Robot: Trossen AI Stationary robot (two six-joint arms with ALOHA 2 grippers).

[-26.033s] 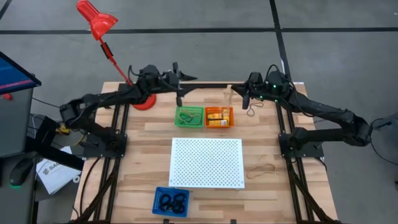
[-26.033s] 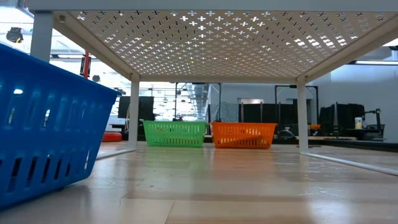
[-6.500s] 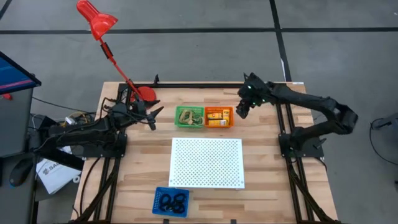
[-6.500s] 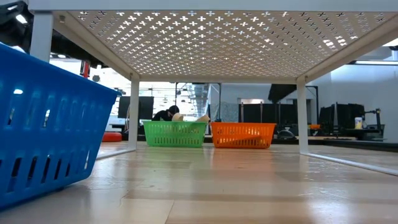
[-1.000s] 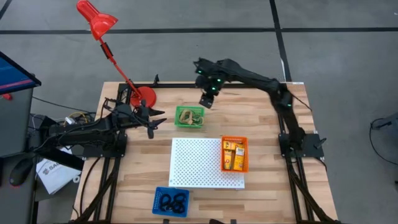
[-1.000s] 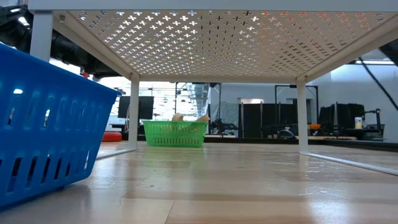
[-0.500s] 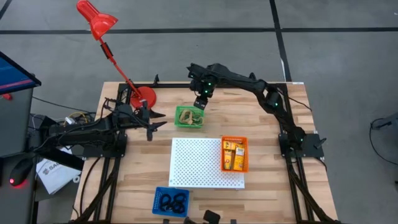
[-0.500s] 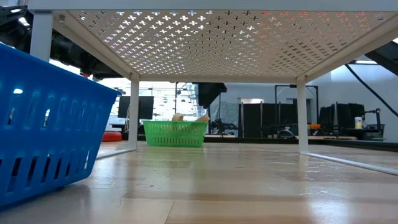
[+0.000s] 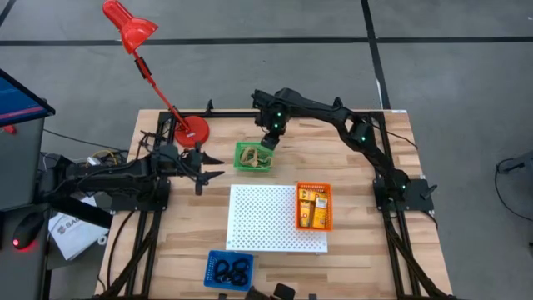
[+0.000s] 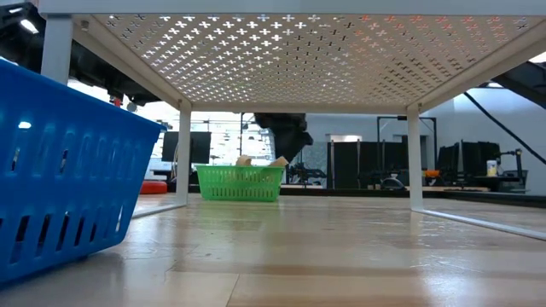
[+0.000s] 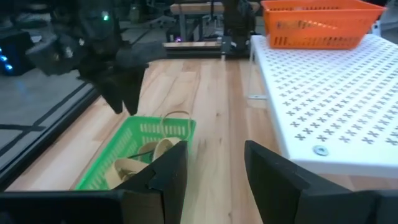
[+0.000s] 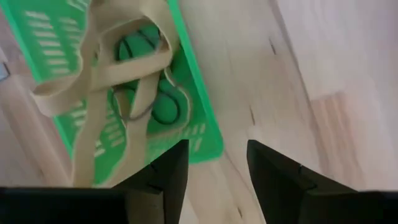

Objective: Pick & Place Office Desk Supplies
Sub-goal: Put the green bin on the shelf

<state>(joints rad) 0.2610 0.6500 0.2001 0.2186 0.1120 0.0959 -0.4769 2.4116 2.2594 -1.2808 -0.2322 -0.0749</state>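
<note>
The green tray [image 9: 252, 157] stands on the table and holds tan rubber-band loops [image 12: 118, 68]. My right gripper [image 12: 214, 168] is open just above the tray's far right corner [image 12: 208, 146], with a finger on either side of the corner and nothing between them; in the low view my right gripper [image 10: 286, 136] hangs over the tray's right end [image 10: 273, 182]. The orange tray [image 9: 314, 206] of yellow-orange blocks sits on the white board's [image 9: 266, 218] right part. The blue tray [image 9: 228, 271] holds black rings. My left gripper [image 9: 206, 171] waits open, left of the green tray.
A red desk lamp [image 9: 190, 132] stands at the table's far left, behind my left arm. The white board stands on legs [image 10: 415, 158] over the table's middle. Bare wood lies right of the green tray and along the table's right side.
My right gripper has moved toward the table's left and near edges and come down over the green tray's far right corner; in the low view it has dropped into sight above the tray's right end. The orange tray has moved from beside the green tray onto the white board's right part; the green and blue trays have stayed put.
</note>
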